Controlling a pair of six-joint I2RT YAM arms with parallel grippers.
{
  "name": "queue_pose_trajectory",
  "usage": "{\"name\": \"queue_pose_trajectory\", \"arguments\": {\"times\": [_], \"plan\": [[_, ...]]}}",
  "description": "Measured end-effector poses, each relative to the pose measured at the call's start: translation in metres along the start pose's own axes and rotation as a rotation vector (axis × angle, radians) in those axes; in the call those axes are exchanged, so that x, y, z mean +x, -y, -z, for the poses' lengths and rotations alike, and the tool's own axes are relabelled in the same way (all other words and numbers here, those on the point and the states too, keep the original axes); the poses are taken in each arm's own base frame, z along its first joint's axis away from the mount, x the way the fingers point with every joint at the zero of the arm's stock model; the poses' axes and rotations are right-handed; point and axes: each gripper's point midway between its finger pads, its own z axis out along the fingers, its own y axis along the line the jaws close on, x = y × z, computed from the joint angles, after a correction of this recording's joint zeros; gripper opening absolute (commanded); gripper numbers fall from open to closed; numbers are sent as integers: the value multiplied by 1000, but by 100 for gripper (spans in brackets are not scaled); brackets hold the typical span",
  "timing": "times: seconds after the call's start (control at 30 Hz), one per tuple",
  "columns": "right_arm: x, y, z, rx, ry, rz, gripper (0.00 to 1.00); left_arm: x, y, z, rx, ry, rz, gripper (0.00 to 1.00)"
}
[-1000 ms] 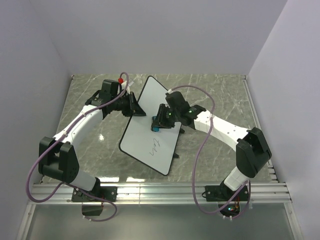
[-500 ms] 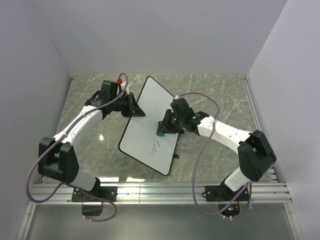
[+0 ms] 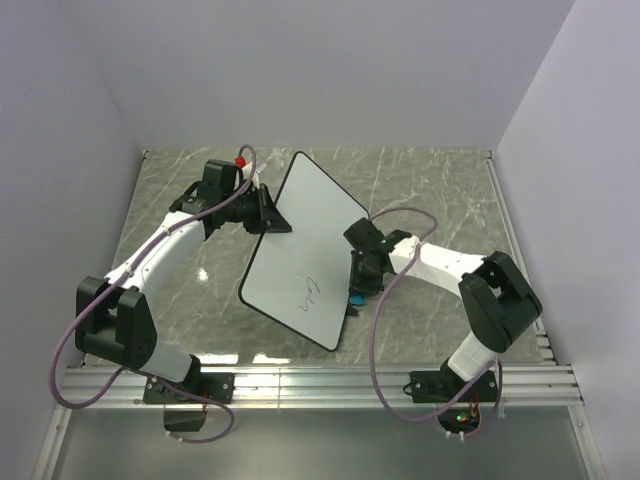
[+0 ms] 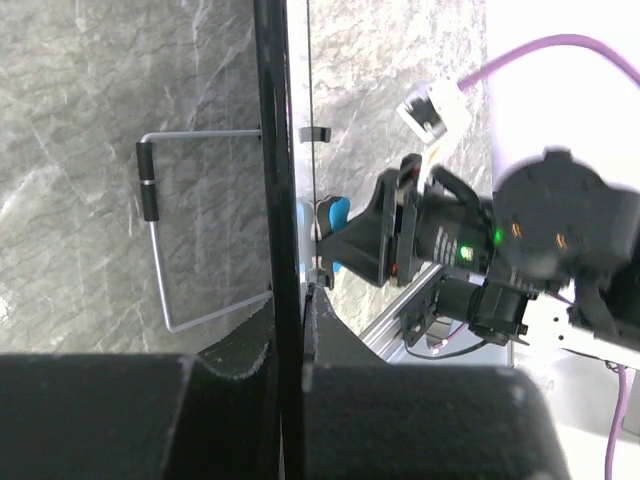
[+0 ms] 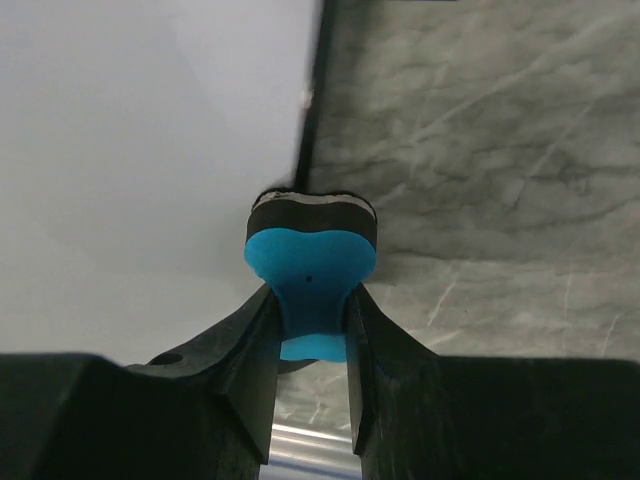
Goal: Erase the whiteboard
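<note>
Now the right gripper point(image 5: 312, 310), pinching the blue-and-black eraser block point(image 5: 310, 250), should sweep flat across the dark handwriting point(image 3: 312, 292) on the flat white black-rimmed whiteboard point(image 3: 300, 225) (left gripper point(image 4: 292, 315) clamps its rim).

There is one whiteboard point(image 3: 300, 250), with one small bit of dark writing point(image 3: 312, 292) on it. There is one blue and black eraser point(image 5: 310, 255). There are two robot arms, the left arm point(image 3: 160, 250) and the right arm point(image 3: 450, 265). There are two grippers, the left gripper point(image 3: 275, 218) and the right gripper point(image 5: 310, 300). There are two purple cables point(image 3: 385, 330). There is one gray bench point(image 3: 440, 190).
</note>
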Motion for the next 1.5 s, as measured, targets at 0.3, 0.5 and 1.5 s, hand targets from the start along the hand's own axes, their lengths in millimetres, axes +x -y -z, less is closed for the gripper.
{"name": "queue_pose_trajectory", "arguments": {"times": [0.3, 0.5, 1.5], "plan": [[15, -47, 30, -164, 141, 200, 0, -3, 4, -3, 5, -9, -15, 0], [10, -90, 57, -340, 229, 214, 0, -5, 4, -7, 16, -22, -19, 0], [-17, -156, 91, -678, 344, 52, 0, -12, 1, -19, 34, -59, -20, 0]]}}
